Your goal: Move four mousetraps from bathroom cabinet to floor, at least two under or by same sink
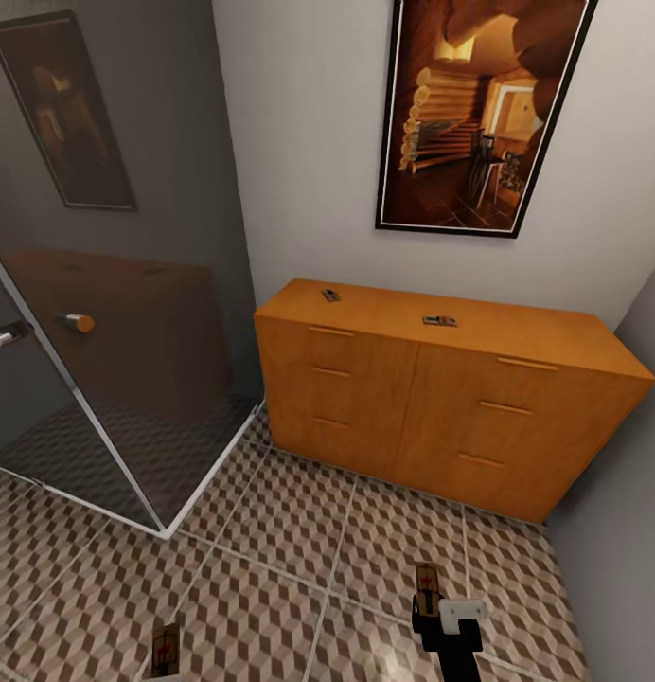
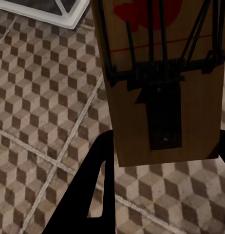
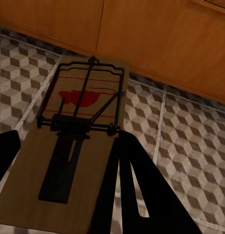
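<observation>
No readable writing shows anywhere; each trap carries just a red mouse-shaped mark and thin red lines under its dark wire frame. In the right wrist view the right gripper (image 3: 64,165) has its two dark fingers (image 3: 124,190) closed against the long edges of a mousetrap (image 3: 78,126), the board lying between them and pointing toward the base of the cabinet (image 3: 156,39). In the head view this gripper (image 1: 432,601) sits low at the frame's bottom right, its black arm reaching up from the lower edge with a white block on the wrist, the trap (image 1: 426,580) held above the bathroom floor (image 1: 299,559). In the left wrist view the left-held mousetrap (image 2: 163,78) hangs over the tiles with one dark finger (image 2: 95,190) against its edge; the opposite finger barely enters at the frame's side, so the left gripper (image 2: 163,161) looks clamped on it. The head view shows that trap (image 1: 165,648) at the bottom left. Two more mousetraps (image 1: 330,295) (image 1: 439,321) lie well apart on the cabinet's (image 1: 441,407) flat top, below a framed picture (image 1: 479,114); a glass shower screen (image 1: 129,379) stands to the left.
</observation>
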Robot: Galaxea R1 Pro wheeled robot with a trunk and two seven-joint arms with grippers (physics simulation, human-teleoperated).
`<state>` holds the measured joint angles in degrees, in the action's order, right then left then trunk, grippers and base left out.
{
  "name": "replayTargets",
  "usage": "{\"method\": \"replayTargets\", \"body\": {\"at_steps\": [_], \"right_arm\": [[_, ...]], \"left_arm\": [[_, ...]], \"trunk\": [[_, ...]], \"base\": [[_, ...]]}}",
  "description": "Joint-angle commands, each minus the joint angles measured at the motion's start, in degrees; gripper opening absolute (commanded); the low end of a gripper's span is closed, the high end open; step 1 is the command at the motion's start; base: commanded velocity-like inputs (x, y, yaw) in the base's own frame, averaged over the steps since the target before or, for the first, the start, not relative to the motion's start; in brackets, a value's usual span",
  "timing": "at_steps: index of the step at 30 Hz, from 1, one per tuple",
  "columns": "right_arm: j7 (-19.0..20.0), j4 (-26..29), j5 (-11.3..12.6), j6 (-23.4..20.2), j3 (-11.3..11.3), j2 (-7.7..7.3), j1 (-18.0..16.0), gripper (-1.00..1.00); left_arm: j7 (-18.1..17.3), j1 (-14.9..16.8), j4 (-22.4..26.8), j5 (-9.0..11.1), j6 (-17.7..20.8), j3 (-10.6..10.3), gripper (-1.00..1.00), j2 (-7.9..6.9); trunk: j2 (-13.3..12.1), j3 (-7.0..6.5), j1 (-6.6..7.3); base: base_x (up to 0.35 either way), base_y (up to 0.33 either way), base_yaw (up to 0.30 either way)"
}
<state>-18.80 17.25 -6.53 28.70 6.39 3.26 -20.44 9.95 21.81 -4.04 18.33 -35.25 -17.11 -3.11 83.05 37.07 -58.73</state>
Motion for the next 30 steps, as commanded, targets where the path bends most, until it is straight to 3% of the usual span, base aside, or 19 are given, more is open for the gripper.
{"method": "replayTargets", "body": {"at_steps": [1,30], "right_arm": [[-0.27,-0.07,-0.42,0.04,0.12,0.00,-0.04,-1.00],[-0.27,-0.05,-0.50,0.04,0.04,-0.17,-0.04,-1.00]], "left_arm": [[0.50,0.07,-0.18,-0.05,-0.21,-0.47,-1.00,0.03],[0.50,0.07,-0.18,-0.05,-0.17,-0.47,-1.00,0.04]], "trunk": [[0.03,-0.05,0.00],[0.03,-2.68,0.00]], "base": [[0.000,0.000,0.000],[0.000,0.000,0.000]]}}
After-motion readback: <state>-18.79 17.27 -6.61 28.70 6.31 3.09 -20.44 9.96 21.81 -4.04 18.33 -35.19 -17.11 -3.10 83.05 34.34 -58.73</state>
